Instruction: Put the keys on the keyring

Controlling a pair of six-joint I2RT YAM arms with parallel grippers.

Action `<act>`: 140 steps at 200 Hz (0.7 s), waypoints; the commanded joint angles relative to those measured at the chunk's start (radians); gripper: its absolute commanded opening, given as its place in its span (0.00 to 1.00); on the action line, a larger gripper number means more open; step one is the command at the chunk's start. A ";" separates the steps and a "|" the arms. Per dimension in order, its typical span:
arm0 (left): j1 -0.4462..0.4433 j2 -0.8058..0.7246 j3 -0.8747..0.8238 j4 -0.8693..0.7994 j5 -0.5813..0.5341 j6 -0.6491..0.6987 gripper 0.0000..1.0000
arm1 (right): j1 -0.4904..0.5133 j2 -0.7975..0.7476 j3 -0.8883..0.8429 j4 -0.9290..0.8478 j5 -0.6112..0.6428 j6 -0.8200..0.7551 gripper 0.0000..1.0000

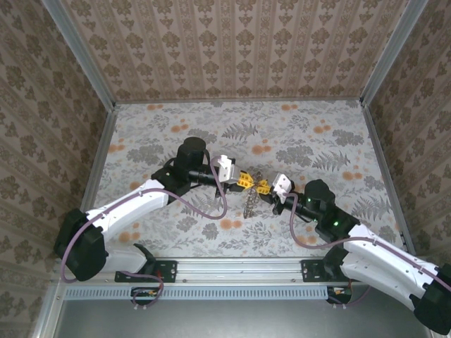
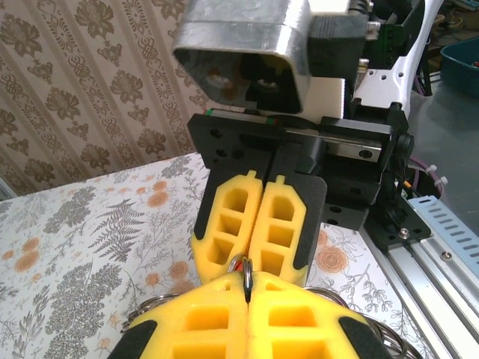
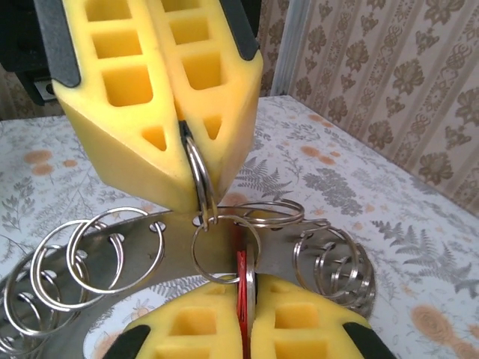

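The keyring [image 1: 251,202] is a grey metal band [image 3: 168,247] carrying several split rings, hanging between the two grippers above the table. My left gripper [image 1: 244,182] is shut on one of its rings [image 2: 247,275], its yellow fingers [image 3: 150,112] pointing down in the right wrist view. A small loose ring [image 3: 196,258] links to that held ring. My right gripper [image 3: 245,290] is shut on the key with its red tag [image 3: 241,278], which stands edge-up against the small ring. Both grippers meet tip to tip, the right gripper's fingers [image 2: 284,224] facing the left gripper [image 2: 248,288].
The flowered tabletop [image 1: 303,141] lies below, walled by patterned panels with metal corner posts [image 1: 384,56]. The aluminium rail [image 1: 239,266] holding the arm bases runs along the near edge. Purple cables [image 1: 211,208] loop beside the arms.
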 commanded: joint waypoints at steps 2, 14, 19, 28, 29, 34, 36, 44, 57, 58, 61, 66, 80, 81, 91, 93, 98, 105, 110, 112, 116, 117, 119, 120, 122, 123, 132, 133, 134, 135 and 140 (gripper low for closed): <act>0.007 -0.012 -0.001 -0.019 0.008 0.012 0.00 | 0.006 -0.012 0.048 -0.095 0.027 -0.022 0.00; 0.007 -0.011 -0.005 -0.021 0.004 0.016 0.00 | 0.006 -0.006 0.084 -0.149 0.023 -0.044 0.00; 0.006 -0.012 -0.007 -0.022 0.001 0.018 0.00 | 0.006 -0.004 0.097 -0.165 0.023 -0.053 0.00; 0.007 -0.012 -0.007 -0.026 0.000 0.021 0.00 | 0.006 -0.001 0.118 -0.196 0.019 -0.072 0.00; 0.007 -0.011 -0.007 -0.025 0.000 0.021 0.00 | 0.006 0.000 0.121 -0.199 0.018 -0.073 0.00; 0.006 -0.010 -0.007 -0.030 -0.002 0.024 0.00 | 0.006 0.000 0.131 -0.212 0.018 -0.083 0.00; 0.006 -0.010 -0.006 -0.031 -0.003 0.025 0.00 | 0.006 0.000 0.136 -0.216 0.017 -0.087 0.00; 0.007 -0.010 -0.004 -0.037 -0.005 0.028 0.00 | 0.006 0.008 0.155 -0.240 0.017 -0.102 0.00; 0.005 -0.008 -0.005 -0.042 -0.008 0.030 0.00 | 0.006 0.023 0.186 -0.285 0.013 -0.130 0.00; 0.005 -0.008 -0.005 -0.041 -0.008 0.031 0.00 | 0.006 0.024 0.189 -0.288 0.013 -0.132 0.00; 0.004 -0.007 -0.005 -0.041 -0.007 0.029 0.00 | 0.006 0.029 0.197 -0.300 0.013 -0.140 0.00; 0.005 -0.007 -0.004 -0.042 -0.008 0.028 0.00 | 0.006 0.037 0.209 -0.317 0.013 -0.153 0.00; 0.003 -0.005 -0.006 -0.035 -0.007 0.024 0.00 | 0.006 0.060 0.241 -0.360 0.007 -0.188 0.00; 0.003 -0.005 -0.007 -0.035 -0.007 0.024 0.00 | 0.005 0.062 0.242 -0.362 0.006 -0.190 0.00; 0.004 -0.004 -0.008 -0.034 -0.007 0.023 0.00 | 0.006 0.076 0.259 -0.383 -0.003 -0.212 0.00; 0.003 -0.002 -0.007 -0.036 -0.007 0.023 0.00 | 0.006 0.079 0.264 -0.389 -0.003 -0.215 0.00; 0.003 -0.002 -0.007 -0.038 -0.008 0.023 0.00 | 0.006 0.085 0.273 -0.398 -0.006 -0.223 0.00; 0.004 0.001 -0.005 -0.041 -0.007 0.022 0.00 | 0.006 0.090 0.285 -0.411 -0.005 -0.236 0.00; 0.003 0.002 -0.005 -0.046 -0.007 0.023 0.00 | 0.006 0.092 0.297 -0.422 -0.004 -0.249 0.00; 0.003 0.002 -0.005 -0.047 -0.008 0.023 0.00 | 0.006 0.094 0.301 -0.428 -0.004 -0.254 0.00; 0.003 0.004 -0.004 -0.050 -0.008 0.023 0.00 | 0.006 0.097 0.311 -0.441 -0.002 -0.265 0.00; 0.003 0.004 -0.004 -0.051 -0.008 0.023 0.00 | 0.006 0.098 0.314 -0.444 -0.002 -0.267 0.00; 0.003 0.005 -0.005 -0.053 -0.008 0.024 0.00 | 0.006 0.099 0.319 -0.450 0.001 -0.272 0.00; 0.003 0.005 -0.005 -0.054 -0.008 0.025 0.00 | 0.006 0.099 0.321 -0.455 0.002 -0.275 0.00; 0.003 0.005 -0.005 -0.055 -0.007 0.026 0.00 | 0.006 0.099 0.327 -0.460 0.002 -0.279 0.00; 0.003 0.006 -0.005 -0.056 -0.009 0.025 0.00 | 0.006 0.099 0.330 -0.464 0.003 -0.282 0.00; 0.003 0.007 -0.006 -0.064 -0.015 0.030 0.00 | 0.006 0.104 0.356 -0.501 0.010 -0.310 0.00; 0.004 0.007 -0.006 -0.065 -0.015 0.030 0.00 | 0.006 0.104 0.359 -0.505 0.010 -0.313 0.00; 0.004 0.007 -0.006 -0.065 -0.016 0.030 0.00 | 0.006 0.104 0.363 -0.509 0.010 -0.315 0.00; 0.004 0.006 -0.007 -0.065 -0.015 0.030 0.00 | 0.006 0.104 0.366 -0.513 0.010 -0.320 0.00; 0.004 0.007 -0.010 -0.066 -0.020 0.032 0.00 | 0.006 0.107 0.382 -0.536 0.014 -0.335 0.00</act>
